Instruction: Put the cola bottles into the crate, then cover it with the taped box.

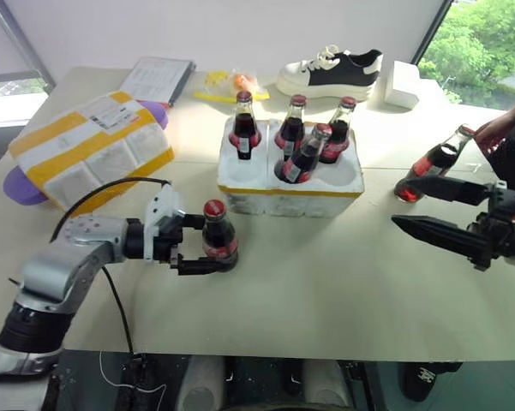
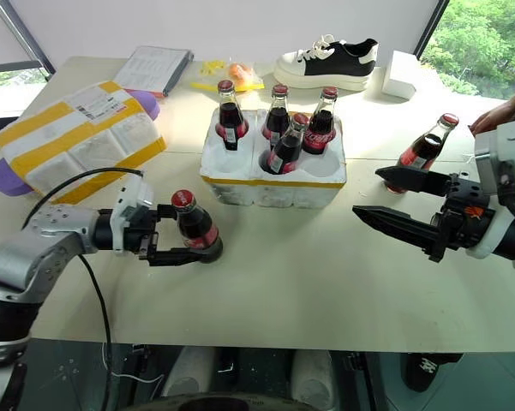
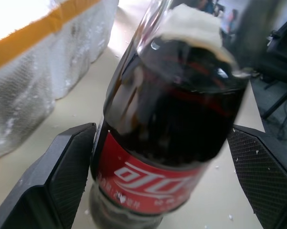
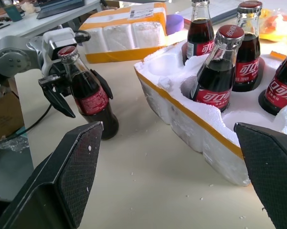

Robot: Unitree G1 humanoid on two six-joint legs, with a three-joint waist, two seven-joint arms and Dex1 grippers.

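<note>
Four cola bottles [image 1: 293, 133] in white crate [image 1: 290, 190], one standing before it, one upright at right, taped box [image 1: 90, 147] left.

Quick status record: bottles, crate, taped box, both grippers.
bottles in crate: four cola bottles stand in the crate, one of them tilted
bottle at left gripper: upright on the table, between the left gripper fingers, which are not yet clamped on it
sixth bottle: upright, far right, by a person's hand
taped box: left of the crate, not on it
right gripper: open, holding nothing
</note>
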